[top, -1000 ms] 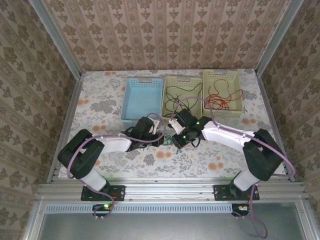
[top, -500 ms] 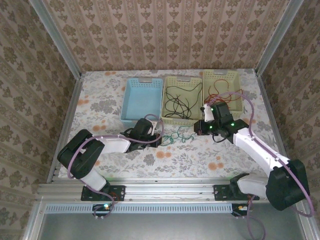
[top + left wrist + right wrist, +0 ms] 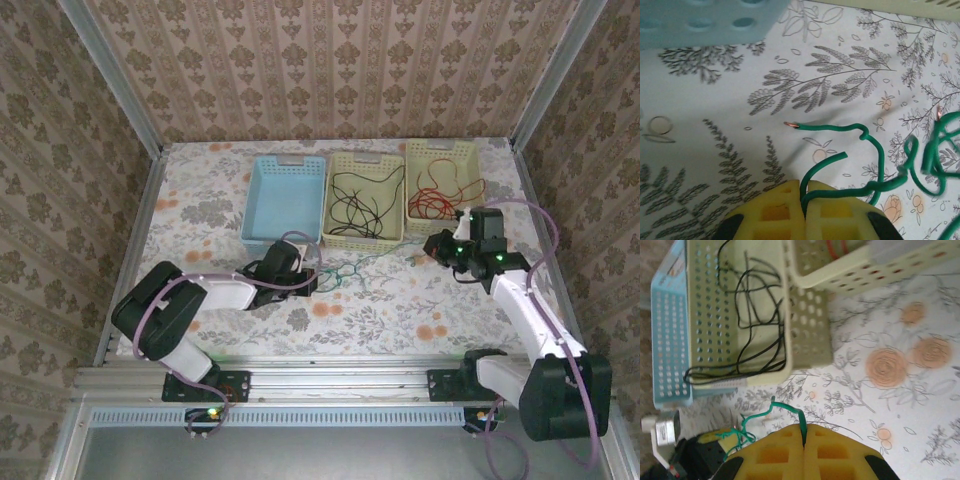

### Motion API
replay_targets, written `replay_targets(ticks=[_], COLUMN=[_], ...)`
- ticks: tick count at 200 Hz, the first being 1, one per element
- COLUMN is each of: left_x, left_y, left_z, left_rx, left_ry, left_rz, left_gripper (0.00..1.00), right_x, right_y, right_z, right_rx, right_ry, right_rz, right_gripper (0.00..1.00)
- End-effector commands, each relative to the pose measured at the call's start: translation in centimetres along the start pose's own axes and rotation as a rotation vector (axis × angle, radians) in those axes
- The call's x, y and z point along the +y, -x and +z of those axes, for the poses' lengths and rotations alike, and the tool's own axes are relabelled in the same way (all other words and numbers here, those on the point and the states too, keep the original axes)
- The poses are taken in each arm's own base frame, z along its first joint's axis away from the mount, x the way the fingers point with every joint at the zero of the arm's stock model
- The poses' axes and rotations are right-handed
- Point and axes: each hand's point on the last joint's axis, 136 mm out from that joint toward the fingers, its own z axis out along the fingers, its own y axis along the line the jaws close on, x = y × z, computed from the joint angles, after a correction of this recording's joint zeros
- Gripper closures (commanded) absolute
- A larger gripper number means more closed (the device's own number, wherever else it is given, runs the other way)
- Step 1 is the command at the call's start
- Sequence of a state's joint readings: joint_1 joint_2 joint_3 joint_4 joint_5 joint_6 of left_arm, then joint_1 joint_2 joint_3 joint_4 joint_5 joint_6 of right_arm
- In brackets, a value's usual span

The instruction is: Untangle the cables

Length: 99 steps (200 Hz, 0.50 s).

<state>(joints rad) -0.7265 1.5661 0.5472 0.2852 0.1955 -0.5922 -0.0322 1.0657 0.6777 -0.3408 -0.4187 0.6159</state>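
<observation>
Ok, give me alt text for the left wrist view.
The left gripper is shut on a green cable that curls rightward over a floral tablecloth. The corner of a blue basket sits top left.

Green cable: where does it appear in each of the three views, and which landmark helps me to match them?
Top external: green cable near the picture's centre, running left to right.
Left wrist: lower right, pinched in the left gripper at the bottom.
Right wrist: bottom, left of centre, pinched in the right gripper.
Shared landmark: the blue basket.
</observation>
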Motion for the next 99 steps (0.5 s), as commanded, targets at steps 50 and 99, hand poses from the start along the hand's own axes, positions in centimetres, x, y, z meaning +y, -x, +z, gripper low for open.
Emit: replay_targets(ticks=[50, 99], left_x=[7.0, 6.9], left_y=[-2.6, -2.6], left_z=[-2.1, -2.1], left_rx=[0.02, 0.028], left_ry=[0.243, 0.231], left_rz=[-0.139, -0.135], left_gripper=[1.0, 1.0], right_x=[-5.8, -5.3], right_y=[2.2, 2.6], right_z=[-2.7, -2.6], right_rx=[-0.16, -0.155], right_ry=[-0.13, -0.084], right_rz=[0.33, 0.36], right_gripper=[1.0, 1.0])
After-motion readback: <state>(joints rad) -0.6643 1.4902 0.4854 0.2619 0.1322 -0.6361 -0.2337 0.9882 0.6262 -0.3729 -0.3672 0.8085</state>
